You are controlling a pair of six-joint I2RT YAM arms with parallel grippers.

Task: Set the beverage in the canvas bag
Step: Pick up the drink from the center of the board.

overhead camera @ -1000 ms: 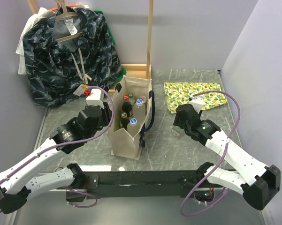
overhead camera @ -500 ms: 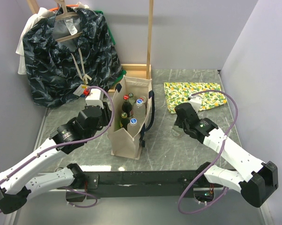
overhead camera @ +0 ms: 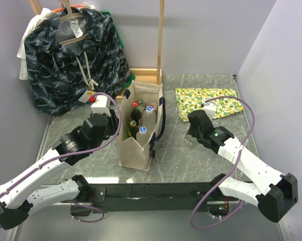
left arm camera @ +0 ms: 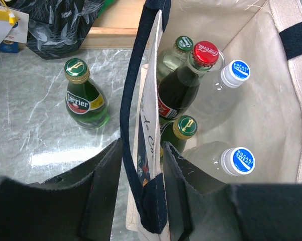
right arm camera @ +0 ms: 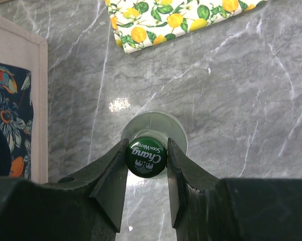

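Green cap between the fingers: my right gripper (right arm camera: 146, 148) presses on both sides of the soda bottle (right arm camera: 146, 160). The bottle stands upright on the marble table (right arm camera: 251, 110), outside the canvas bag (overhead camera: 140, 150) and to its right. My left gripper (left arm camera: 140, 150), about half closed, has the bag's near wall and dark strap (left arm camera: 126, 100) between its open fingers. Five bottles (left arm camera: 206, 52) stand inside.

The grey marbled table (overhead camera: 176, 160) carries the canvas bag (overhead camera: 135, 150) upright at centre frame, a green Perrier bottle (left arm camera: 85, 103) standing just left of it. Right of the bag stands a clear green-capped bottle (right arm camera: 146, 155) — and a lemon-print cloth (overhead camera: 208, 100) lies flat at upper right.
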